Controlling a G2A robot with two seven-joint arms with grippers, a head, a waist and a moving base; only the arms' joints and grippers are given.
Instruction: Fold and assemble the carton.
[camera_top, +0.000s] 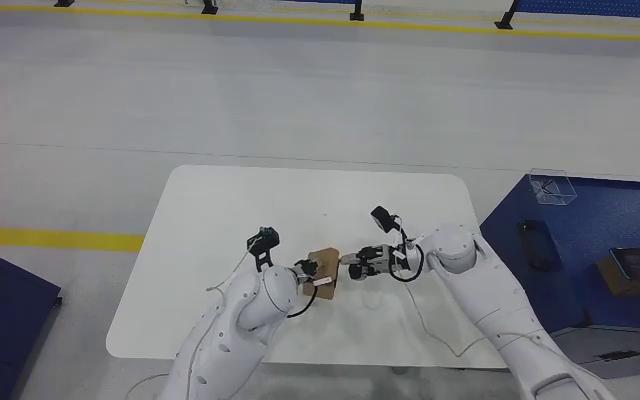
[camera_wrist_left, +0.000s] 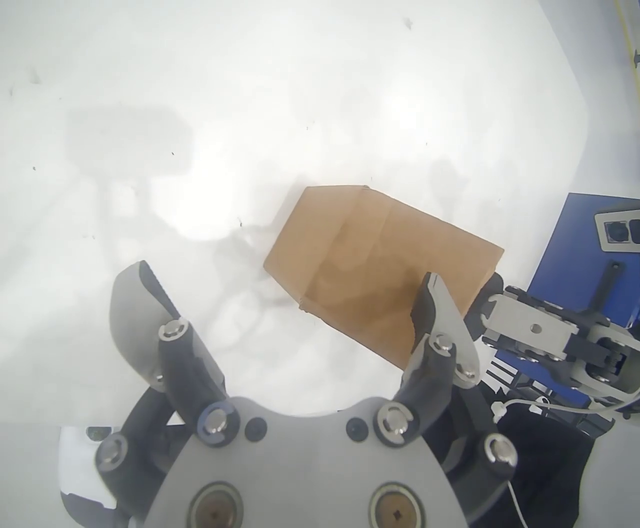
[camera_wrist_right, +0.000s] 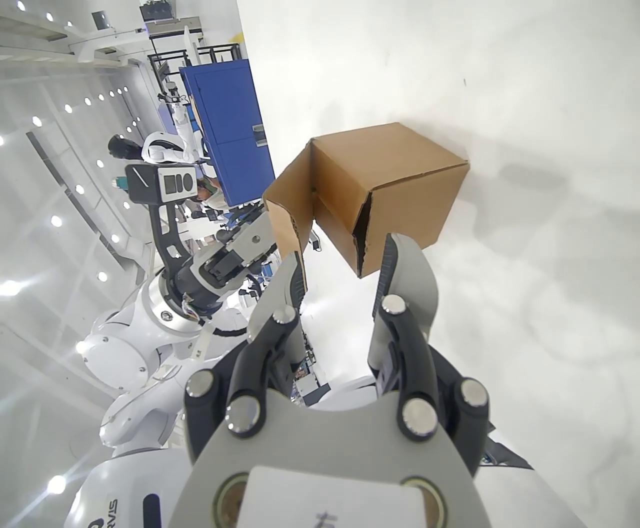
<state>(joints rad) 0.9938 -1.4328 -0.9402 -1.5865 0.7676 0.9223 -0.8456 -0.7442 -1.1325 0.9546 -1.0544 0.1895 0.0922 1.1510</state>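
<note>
- left hand: at carton's 9 o'clock, spread wide, nothing held; one finger overlaps the carton's near edge, contact can't tell.
- carton: brown, on white table, toward 6 o'clock from table centre, between both hands; mostly boxed up, one end flap sticks out unfolded.
- right hand: at carton's 3 o'clock, fingers apart, not clamped on anything; a carton corner sits between them, one finger just beside the loose flap.
- blue cabinet: off the table, at its 3 o'clock.
</note>
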